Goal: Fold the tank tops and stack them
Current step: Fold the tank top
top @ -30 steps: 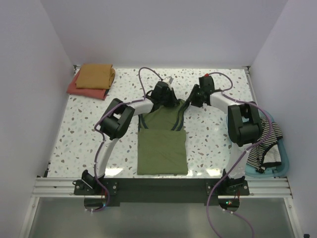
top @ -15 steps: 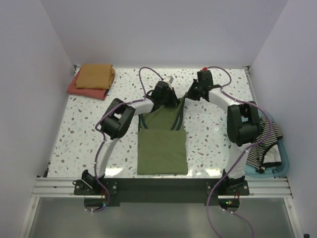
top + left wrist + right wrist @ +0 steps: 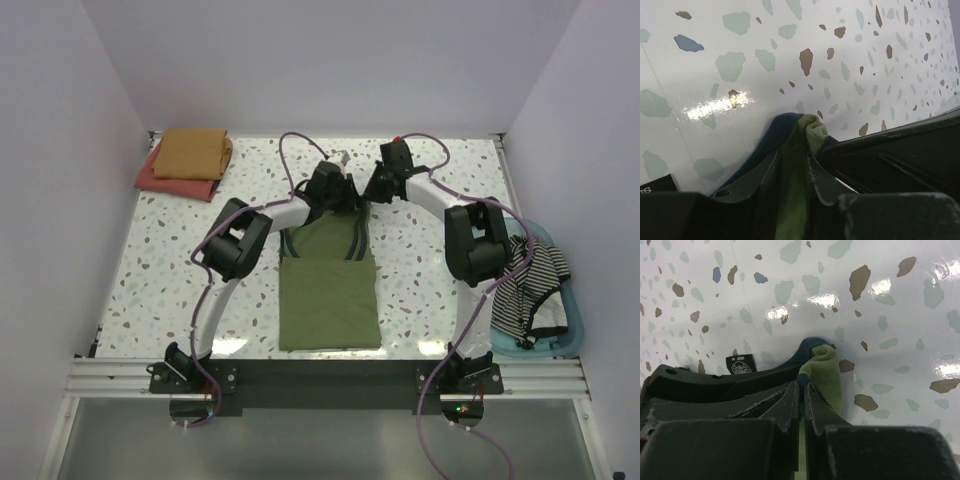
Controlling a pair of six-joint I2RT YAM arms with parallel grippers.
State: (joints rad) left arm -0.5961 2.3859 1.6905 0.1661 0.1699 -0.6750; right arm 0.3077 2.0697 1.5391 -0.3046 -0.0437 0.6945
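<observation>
L end effector [image 3: 794, 158] opening, R end effector [image 3: 801, 383] clamped.

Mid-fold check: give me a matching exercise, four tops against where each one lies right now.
Things:
1. olive tank top
2. striped tank top
3. mustard top
4. red top

Places:
A. draped on the blue basket, right edge
B. far left corner, top of the pile
C. centre, between the arms
D. far left corner, under another top

Pairs: 1-C; 2-A; 3-B; 4-D
</observation>
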